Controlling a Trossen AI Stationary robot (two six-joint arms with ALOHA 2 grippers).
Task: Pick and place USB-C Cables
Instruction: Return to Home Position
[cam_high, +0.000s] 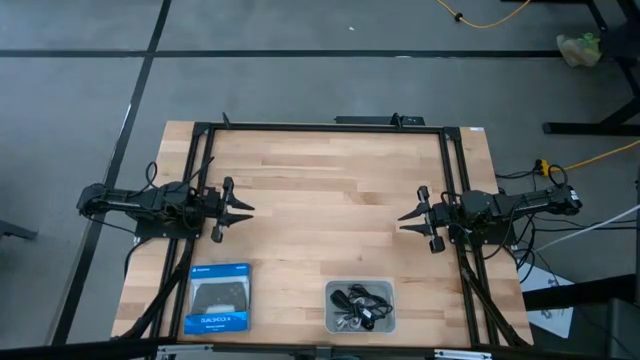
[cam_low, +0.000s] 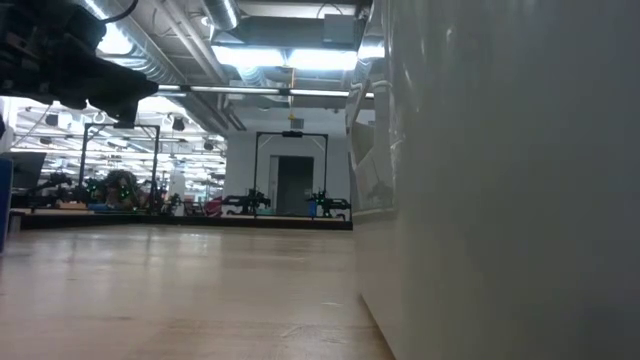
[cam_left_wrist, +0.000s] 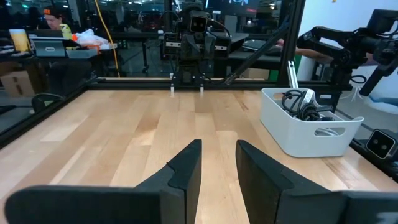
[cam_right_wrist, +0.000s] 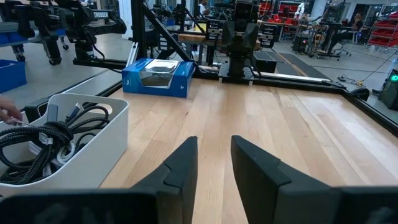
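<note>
All the USB-C cables (cam_high: 358, 305) that can be seen lie heaped inside the white bin (cam_high: 329, 300). The bin stands at the near edge of the wooden table (cam_high: 330, 180), with the blue box (cam_high: 218, 297) well apart from it along the same edge. Black braided coils and a whitish one are plain in the right wrist view, though the tangle is too dense to count the bundles. No cable shows on the bare wood. The left gripper (cam_high: 243, 210) hangs at the left side of the table and the right gripper (cam_high: 408, 217) at the right side, facing each other across the middle, both well apart from the bin and the box. Each wrist view shows its own two fingers parted by a narrow gap with nothing between them, so both grippers are empty. The placing work looks not yet begun, and what comes next is picking a cable from the bin. To do that well, I judge one arm should reach over to the bin, fingers kept above the wood and away from the bin's rim, so that no other cable loop standing proud of the bin gets snagged and dragged out. Slow, even motion suits this, with the jaws opened wider for the grasp. The pose looks close to rest, so the whole reach is still to come.
</note>
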